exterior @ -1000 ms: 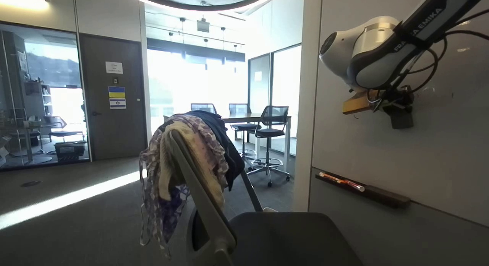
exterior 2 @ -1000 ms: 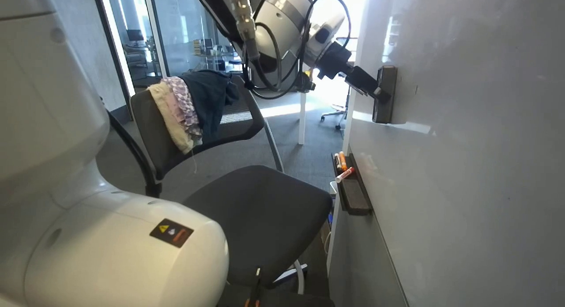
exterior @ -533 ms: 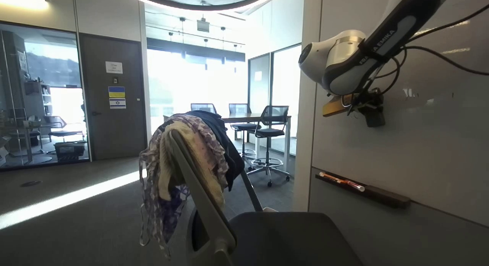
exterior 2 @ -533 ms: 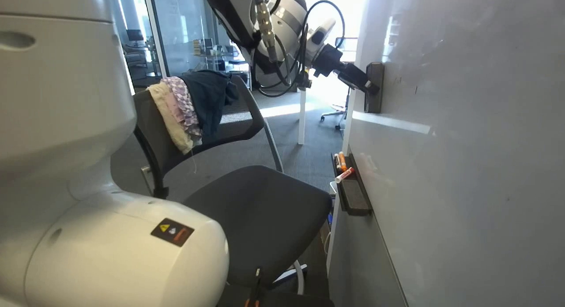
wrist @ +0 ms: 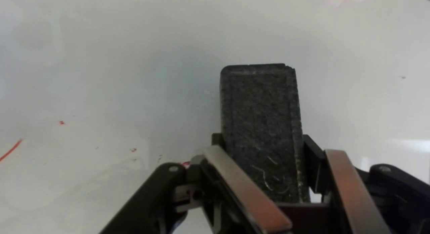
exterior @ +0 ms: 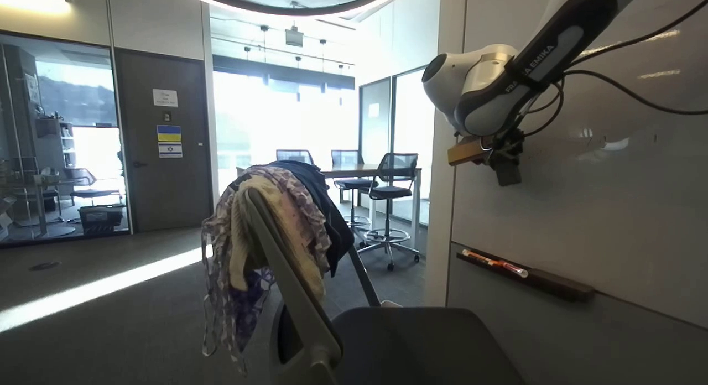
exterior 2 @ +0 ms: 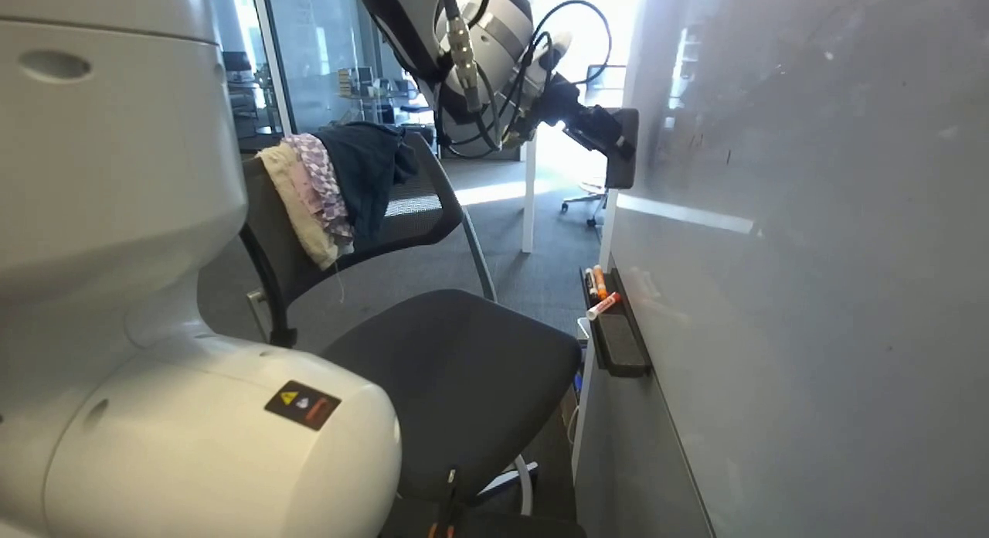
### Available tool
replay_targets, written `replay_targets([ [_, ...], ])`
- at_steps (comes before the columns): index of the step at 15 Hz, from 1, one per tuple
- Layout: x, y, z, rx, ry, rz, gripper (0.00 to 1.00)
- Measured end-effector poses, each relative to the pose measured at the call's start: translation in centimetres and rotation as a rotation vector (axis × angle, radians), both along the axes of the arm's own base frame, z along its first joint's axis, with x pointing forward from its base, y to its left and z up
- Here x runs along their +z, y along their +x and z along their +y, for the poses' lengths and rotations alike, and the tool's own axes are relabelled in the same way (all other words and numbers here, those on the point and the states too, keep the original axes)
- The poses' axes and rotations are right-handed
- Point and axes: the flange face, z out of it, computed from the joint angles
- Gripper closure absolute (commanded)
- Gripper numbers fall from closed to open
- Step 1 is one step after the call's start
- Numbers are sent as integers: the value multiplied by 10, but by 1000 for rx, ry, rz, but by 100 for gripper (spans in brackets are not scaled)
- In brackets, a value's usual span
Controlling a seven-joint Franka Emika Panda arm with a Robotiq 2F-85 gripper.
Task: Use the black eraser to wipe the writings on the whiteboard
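Black, oblong eraser (wrist: 260,116), matte and pale-flecked

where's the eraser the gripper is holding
In the wrist view, the black eraser is right of centre, in the gripper; in an exterior view, it's near the far edge of the whiteboard, above the ledge.

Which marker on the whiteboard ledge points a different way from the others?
The red-and-white marker, seen in an exterior view: it slants, while the orange marker and the marker beside it lie roughly parallel, side by side.
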Motion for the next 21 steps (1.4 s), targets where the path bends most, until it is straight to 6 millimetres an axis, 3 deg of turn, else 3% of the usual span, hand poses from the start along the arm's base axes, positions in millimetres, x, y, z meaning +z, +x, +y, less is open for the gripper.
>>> replay_targets([
  [4, -12, -10, 18, 168, 117, 16, 69],
  [11, -35, -50, 29, 433, 345, 87, 69],
  [16, -30, -72, 71, 626, 521, 178, 69],
  [19, -29, -73, 106, 751, 629, 241, 69],
  [21, -38, -70, 129, 829, 699, 287, 69],
])
